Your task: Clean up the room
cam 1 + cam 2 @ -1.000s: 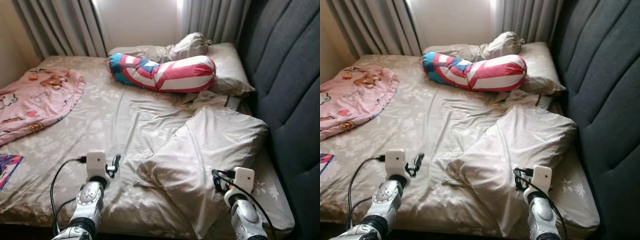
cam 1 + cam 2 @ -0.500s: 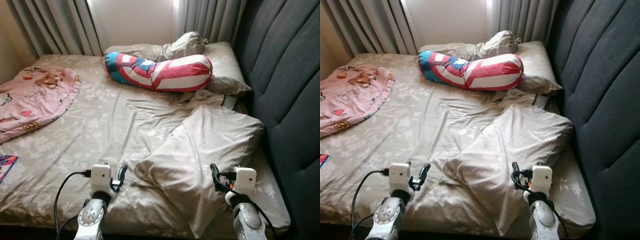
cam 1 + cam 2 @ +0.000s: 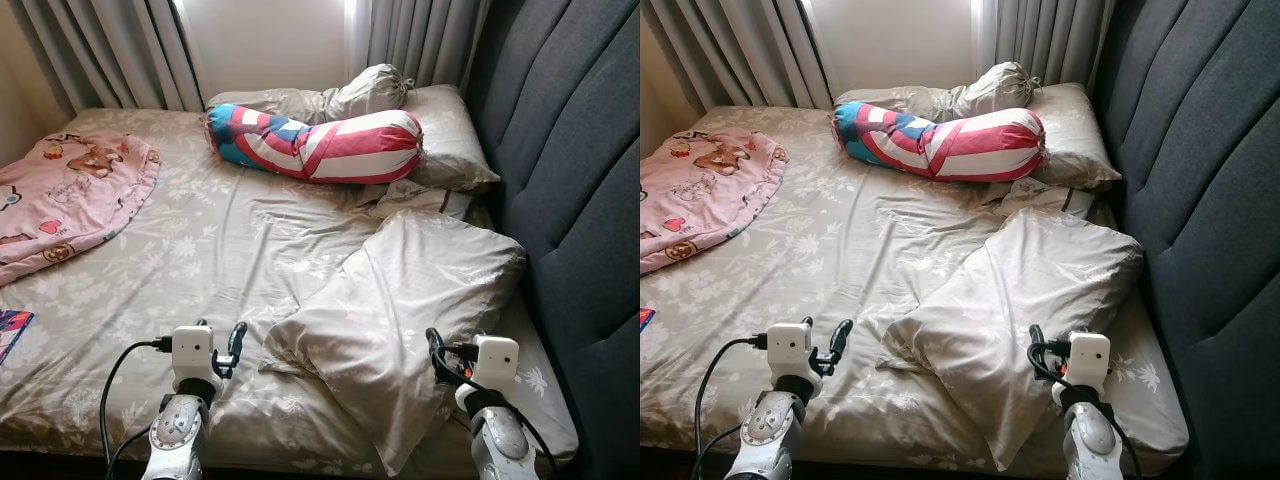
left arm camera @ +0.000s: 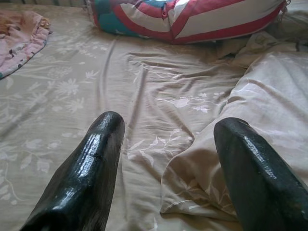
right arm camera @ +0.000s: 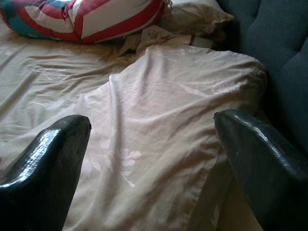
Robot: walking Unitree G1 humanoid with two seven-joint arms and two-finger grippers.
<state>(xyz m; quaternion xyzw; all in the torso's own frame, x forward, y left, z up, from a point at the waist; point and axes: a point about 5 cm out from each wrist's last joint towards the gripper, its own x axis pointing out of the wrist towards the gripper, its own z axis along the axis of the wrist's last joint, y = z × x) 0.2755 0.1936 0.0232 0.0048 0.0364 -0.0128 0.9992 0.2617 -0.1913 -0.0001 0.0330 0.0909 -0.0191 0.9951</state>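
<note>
A large beige pillow (image 3: pixel 410 310) lies crooked on the near right of the bed, next to the headboard. My left gripper (image 4: pixel 168 122) is open well above the sheet, and the pillow's near left corner (image 4: pixel 192 187) lies below its fingers. Open too, my right gripper (image 5: pixel 153 118) hovers over the pillow's near end. A red, white and blue bolster (image 3: pixel 320 145) lies across the far side of the bed. A pink blanket (image 3: pixel 70 195) is spread at the far left.
The dark grey padded headboard (image 3: pixel 580 200) runs along the right side. A second beige pillow (image 3: pixel 450 135) and crumpled bedding (image 3: pixel 370 90) sit by the curtains (image 3: pixel 120 50). A colourful book (image 3: pixel 12 332) lies at the left edge. The sheet (image 3: pixel 200 250) is wrinkled.
The camera has shifted slightly. My left gripper has come a little closer to the pillow's corner. Both grippers remain open and low at the bed's front.
</note>
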